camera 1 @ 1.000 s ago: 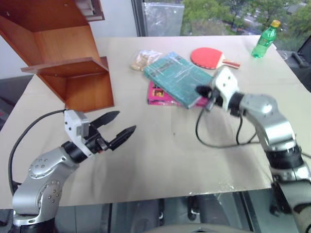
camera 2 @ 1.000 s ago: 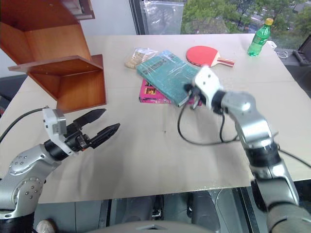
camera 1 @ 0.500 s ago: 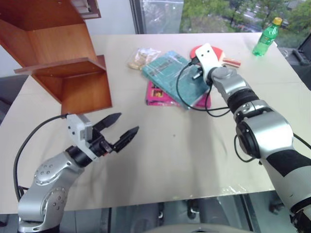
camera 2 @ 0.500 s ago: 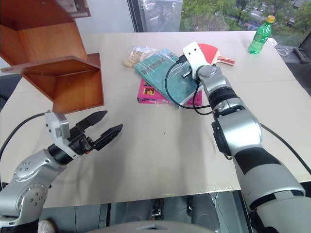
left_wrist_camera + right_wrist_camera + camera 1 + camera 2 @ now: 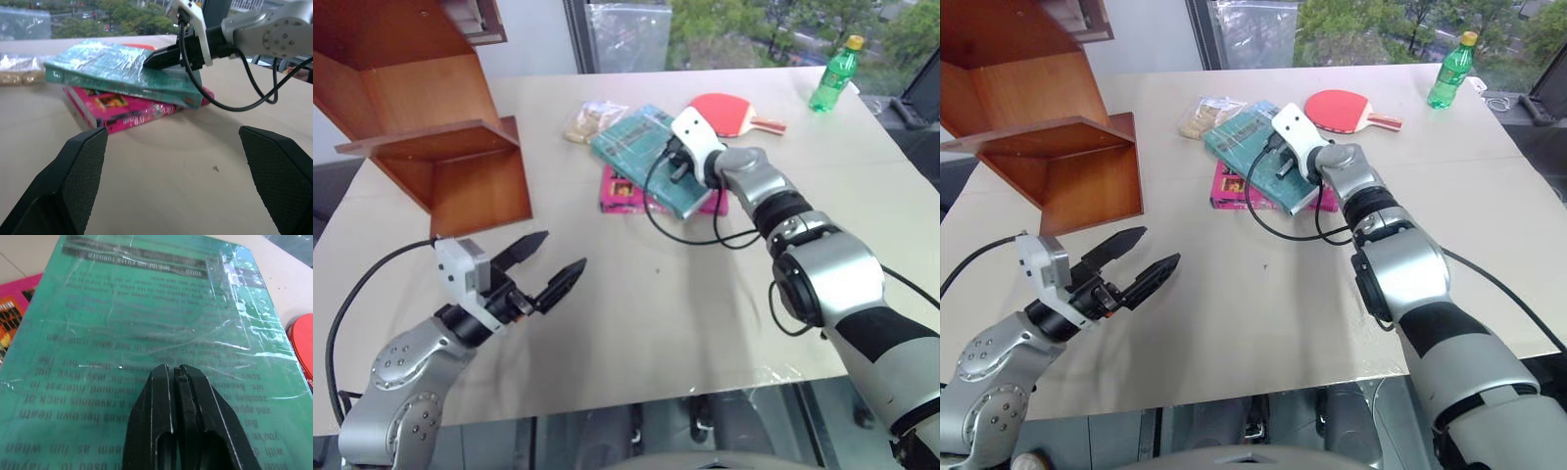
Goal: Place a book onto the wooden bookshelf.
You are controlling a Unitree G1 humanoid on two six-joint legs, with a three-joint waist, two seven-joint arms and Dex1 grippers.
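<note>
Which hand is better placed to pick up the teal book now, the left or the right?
Right, probably. The right hand sits shut over the book, which lies on the pink book. The left hand is open over bare table, well short of both books.

**A test room by a window, high above trees**

A broad table [image 5: 636, 323] covered in plain beige board stands against a large window [image 5: 754, 20] with treetops and a street below. At its far edge lie loose props: a table tennis bat [image 5: 729, 113], a green bottle [image 5: 832, 73] at the far right corner, a snack bag [image 5: 587, 119]. A wooden shelf unit [image 5: 431, 117] sits at the left edge.
</note>
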